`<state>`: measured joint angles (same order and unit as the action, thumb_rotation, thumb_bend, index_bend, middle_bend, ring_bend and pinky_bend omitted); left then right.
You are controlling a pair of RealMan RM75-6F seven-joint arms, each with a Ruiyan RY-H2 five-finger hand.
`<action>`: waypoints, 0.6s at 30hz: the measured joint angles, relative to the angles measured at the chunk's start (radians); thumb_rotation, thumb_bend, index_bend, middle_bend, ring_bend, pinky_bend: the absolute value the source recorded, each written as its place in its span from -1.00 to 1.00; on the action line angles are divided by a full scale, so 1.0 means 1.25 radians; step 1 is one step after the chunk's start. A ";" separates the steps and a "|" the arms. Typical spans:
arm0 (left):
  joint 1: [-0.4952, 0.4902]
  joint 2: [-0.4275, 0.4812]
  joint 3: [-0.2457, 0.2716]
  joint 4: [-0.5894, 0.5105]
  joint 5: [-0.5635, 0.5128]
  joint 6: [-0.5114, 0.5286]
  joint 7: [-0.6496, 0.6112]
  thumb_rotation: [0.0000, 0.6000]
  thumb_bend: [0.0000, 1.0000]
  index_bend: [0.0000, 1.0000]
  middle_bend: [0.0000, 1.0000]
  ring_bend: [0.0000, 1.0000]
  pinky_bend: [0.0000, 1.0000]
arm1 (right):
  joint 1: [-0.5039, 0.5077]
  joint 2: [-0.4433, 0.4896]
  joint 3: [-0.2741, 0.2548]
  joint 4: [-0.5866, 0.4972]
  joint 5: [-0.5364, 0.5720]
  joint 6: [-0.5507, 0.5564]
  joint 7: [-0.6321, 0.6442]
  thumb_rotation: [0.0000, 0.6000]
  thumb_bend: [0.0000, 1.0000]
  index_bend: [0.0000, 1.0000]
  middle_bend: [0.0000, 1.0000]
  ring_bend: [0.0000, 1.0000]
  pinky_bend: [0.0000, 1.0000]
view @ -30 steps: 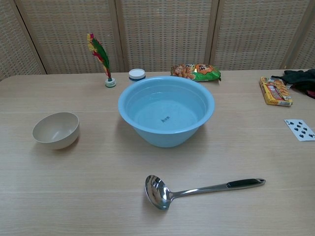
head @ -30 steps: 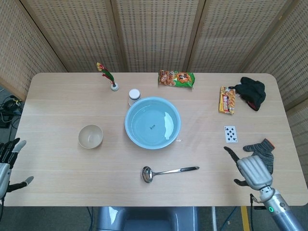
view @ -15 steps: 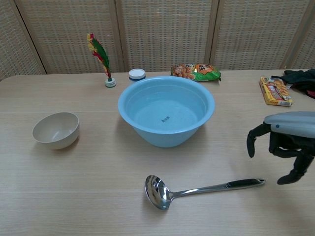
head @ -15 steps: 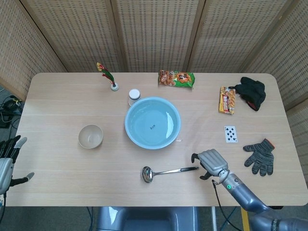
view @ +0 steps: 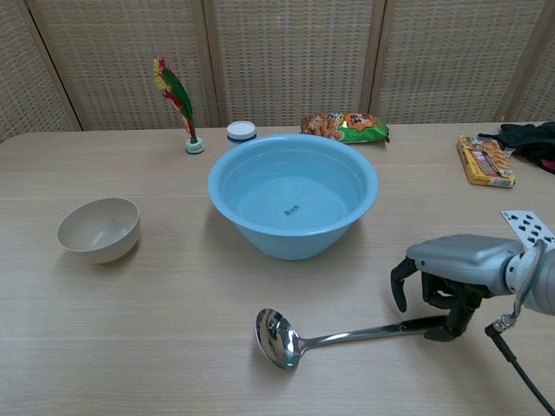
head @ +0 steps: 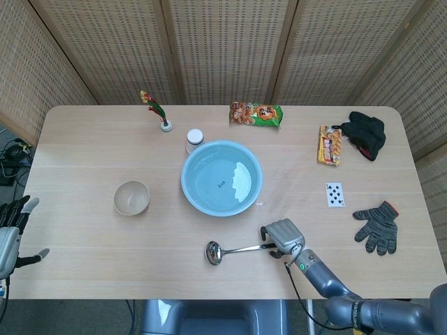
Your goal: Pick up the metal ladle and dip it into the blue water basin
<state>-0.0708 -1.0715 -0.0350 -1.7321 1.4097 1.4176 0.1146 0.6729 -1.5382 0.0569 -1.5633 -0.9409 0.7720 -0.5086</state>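
The metal ladle (head: 241,249) lies flat on the table in front of the blue water basin (head: 185,183), its cup to the left and its handle running right. In the chest view the ladle (view: 347,334) is just below the basin (view: 290,238), which holds water. My right hand (head: 283,237) hovers over the handle's right end. Its fingers (view: 399,290) curl down on either side of the handle, and the tip of the handle is hidden behind the right hand (view: 447,277). My left hand (head: 10,234) hangs off the table's left edge with fingers spread, holding nothing.
A beige bowl (head: 131,197) sits left of the basin. Behind it are a feather shuttlecock (head: 157,110), a small white jar (head: 195,138) and a snack bag (head: 256,114). On the right lie a yellow packet (head: 330,144), a black glove (head: 367,132), a playing card (head: 334,194) and a grey glove (head: 377,225).
My right hand has moved left from near the grey glove to over the ladle's handle end and dropped lower. The ladle has not moved. The left hand barely shifted.
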 measured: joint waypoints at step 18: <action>-0.003 -0.001 0.002 0.004 -0.005 -0.002 0.002 1.00 -1.00 -1.00 -1.00 -1.00 -1.00 | 0.005 -0.026 -0.030 0.043 -0.022 0.022 0.031 1.00 0.01 -0.02 0.98 0.97 1.00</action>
<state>-0.0741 -1.0723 -0.0329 -1.7274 1.4032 1.4153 0.1174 0.6794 -1.5702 0.0199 -1.5097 -0.9690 0.7999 -0.4703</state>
